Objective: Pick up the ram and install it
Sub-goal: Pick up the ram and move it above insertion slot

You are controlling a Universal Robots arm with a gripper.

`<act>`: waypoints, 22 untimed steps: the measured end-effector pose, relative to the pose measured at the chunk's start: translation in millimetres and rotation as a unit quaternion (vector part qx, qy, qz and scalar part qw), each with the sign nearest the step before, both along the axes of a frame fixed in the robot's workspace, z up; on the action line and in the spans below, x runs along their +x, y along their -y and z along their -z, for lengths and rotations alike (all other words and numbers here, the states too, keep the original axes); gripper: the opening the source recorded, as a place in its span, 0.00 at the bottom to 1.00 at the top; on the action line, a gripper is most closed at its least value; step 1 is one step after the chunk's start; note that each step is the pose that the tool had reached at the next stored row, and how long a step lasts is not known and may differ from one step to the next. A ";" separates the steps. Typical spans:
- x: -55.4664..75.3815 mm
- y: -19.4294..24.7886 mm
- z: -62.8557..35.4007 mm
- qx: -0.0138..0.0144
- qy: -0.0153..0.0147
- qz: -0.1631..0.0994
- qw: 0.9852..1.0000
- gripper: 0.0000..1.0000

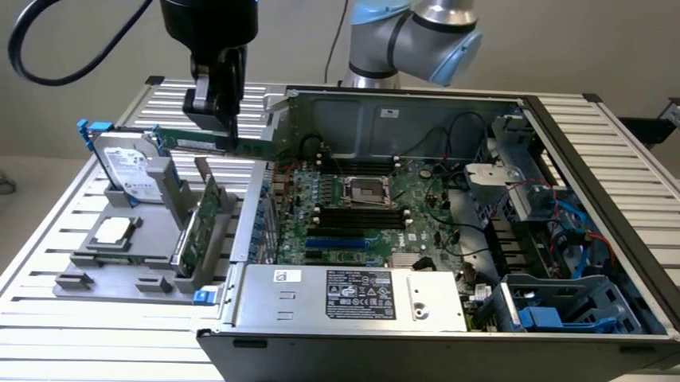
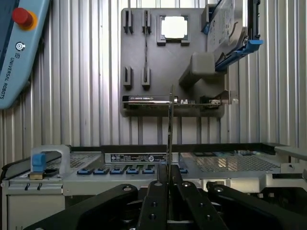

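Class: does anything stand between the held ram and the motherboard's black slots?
Yes: the case's wall rises between the ram, held in the gripper, and the slots. Whether the ram clears its rim is unclear. The slots themselves look uncovered.

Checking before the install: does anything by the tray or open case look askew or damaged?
Nothing stands out. The gripper holds the ram level, near its middle, in the air near the grey tray. The hard drive leans in its stand and the expansion card stands on edge, both seated in the tray.
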State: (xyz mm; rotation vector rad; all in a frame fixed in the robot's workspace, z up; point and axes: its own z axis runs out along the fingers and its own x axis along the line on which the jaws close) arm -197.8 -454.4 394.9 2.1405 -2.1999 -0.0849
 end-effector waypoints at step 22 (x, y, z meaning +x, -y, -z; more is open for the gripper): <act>83.9 -10.2 -3.2 -0.006 -0.004 0.000 1.000 0.14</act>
